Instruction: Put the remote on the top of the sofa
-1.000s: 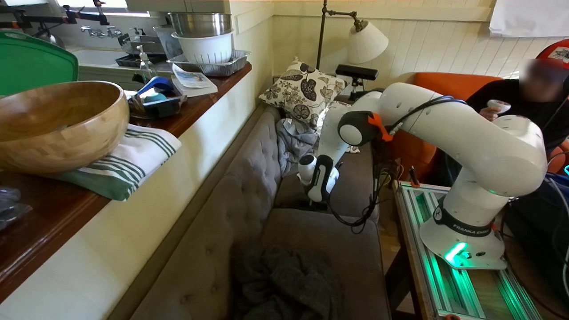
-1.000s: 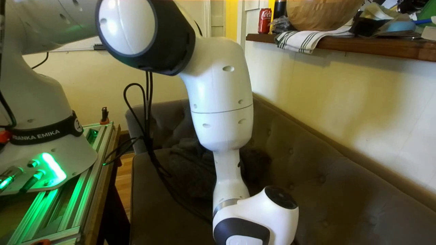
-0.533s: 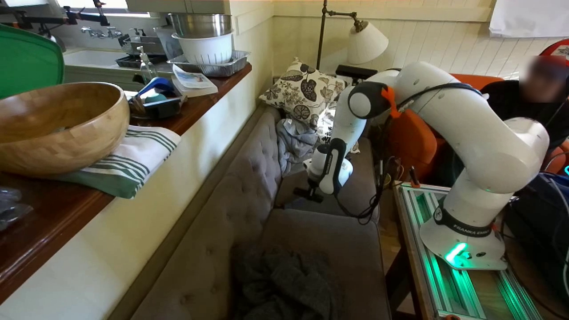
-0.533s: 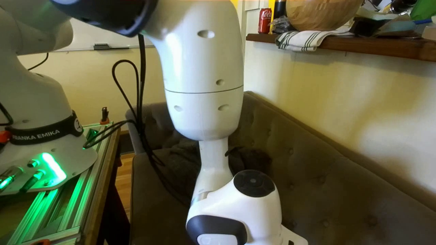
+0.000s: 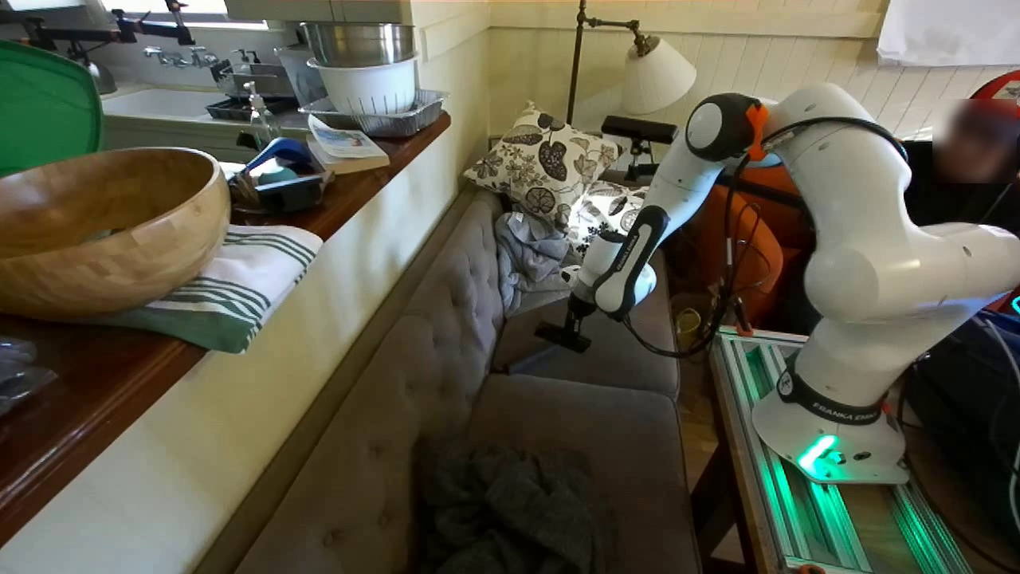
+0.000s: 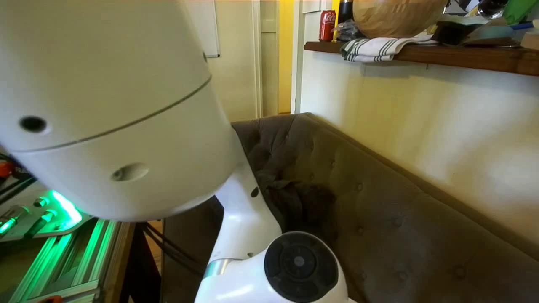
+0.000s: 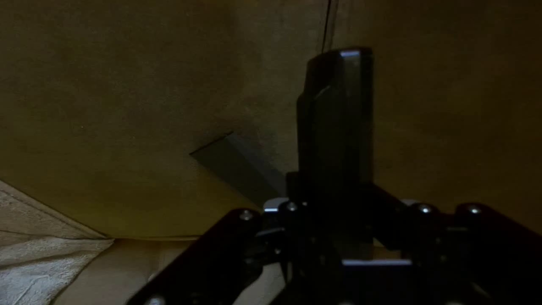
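The fingers [image 5: 573, 320] of a robot arm [image 5: 837, 199] pinch the remote [image 5: 562, 337] above the sofa [image 5: 582, 414], with a pillow [image 5: 550, 159] propped at one end

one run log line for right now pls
claw: shut on remote | remote: held above sofa seat | placing: not yet done

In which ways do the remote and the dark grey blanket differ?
The remote is slim and straight; the dark grey blanket is crumpled. The remote is far smaller than the blanket. The gripper holds the remote up; the blanket lies on the sofa. Both are dark.
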Motion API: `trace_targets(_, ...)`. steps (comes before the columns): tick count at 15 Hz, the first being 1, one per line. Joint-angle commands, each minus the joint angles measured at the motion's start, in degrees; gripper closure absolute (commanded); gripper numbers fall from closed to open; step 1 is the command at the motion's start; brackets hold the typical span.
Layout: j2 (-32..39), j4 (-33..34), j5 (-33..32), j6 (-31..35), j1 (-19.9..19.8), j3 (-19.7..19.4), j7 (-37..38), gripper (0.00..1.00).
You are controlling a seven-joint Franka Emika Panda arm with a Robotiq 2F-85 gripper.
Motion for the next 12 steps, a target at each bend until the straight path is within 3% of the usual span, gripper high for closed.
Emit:
trace_targets(1,-0.1,-0.3,1.5,0.1,-0.2,0.1,-1.6,0.66)
trace_targets(2,0.0,0.2,2.3,0.6,1.7,-0.8,-0.4,0.91)
trace_targets(12,-7.3,4.5,6.6,-4.0,9.5,9.4,0.3,0.91)
